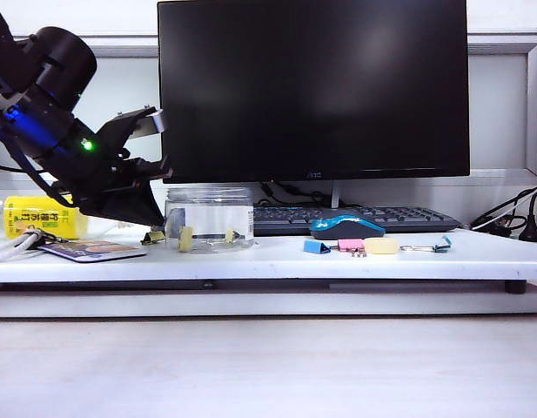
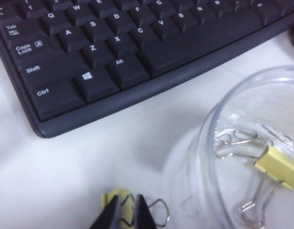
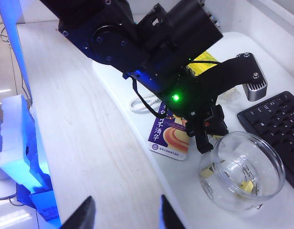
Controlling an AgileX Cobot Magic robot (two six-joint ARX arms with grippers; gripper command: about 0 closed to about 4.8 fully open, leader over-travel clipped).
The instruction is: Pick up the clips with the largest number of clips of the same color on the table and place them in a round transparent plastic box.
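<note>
Pale-yellow, thumbnail-small and steel-handled, one binder clip (image 2: pixel 119 206) sits beneath the black fingertips of our left gripper (image 2: pixel 124 215) on the white tabletop (image 2: pixel 80 167), just outside the wall of the round clear plastic jar (image 2: pixel 208 143). In the left wrist view we see the two fingers drawn close together over the clip's yellow body, so we read this gripper as nearly closed above the clip. One silver wire loop pokes out sideways from the fingers toward the jar; the clip's long axis runs roughly across the gripper, along the line from handle to body.

Inside the jar we see a second pale-yellow clip (image 2: pixel 276 166) lying flat on the bottom, its wire handles splayed toward the near wall. From the exterior view, a further yellow clip (image 1: pixel 230 235) shows through the jar's wall, and the left arm leans down at the jar's left side. The black keyboard (image 2: pixel 113 52) lies just behind.

Our right gripper (image 3: pixel 125 214) hangs well apart, above the pale wooden surface in front of the white shelf; its two dark fingers stand wide with nothing between them.
</note>
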